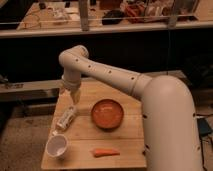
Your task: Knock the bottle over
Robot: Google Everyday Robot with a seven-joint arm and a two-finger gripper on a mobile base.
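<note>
The bottle (66,118) is small, slim and whitish. It lies on its side on the left part of the wooden table (125,145), pointing from upper right to lower left. My gripper (73,95) hangs from the white arm just above and behind the bottle's upper end, over the table's far left part. It does not hold anything that I can see.
An orange bowl (107,113) sits mid-table, right of the bottle. A white cup (57,146) stands at the front left corner. An orange carrot (105,152) lies near the front edge. My bulky white arm (165,115) covers the table's right side.
</note>
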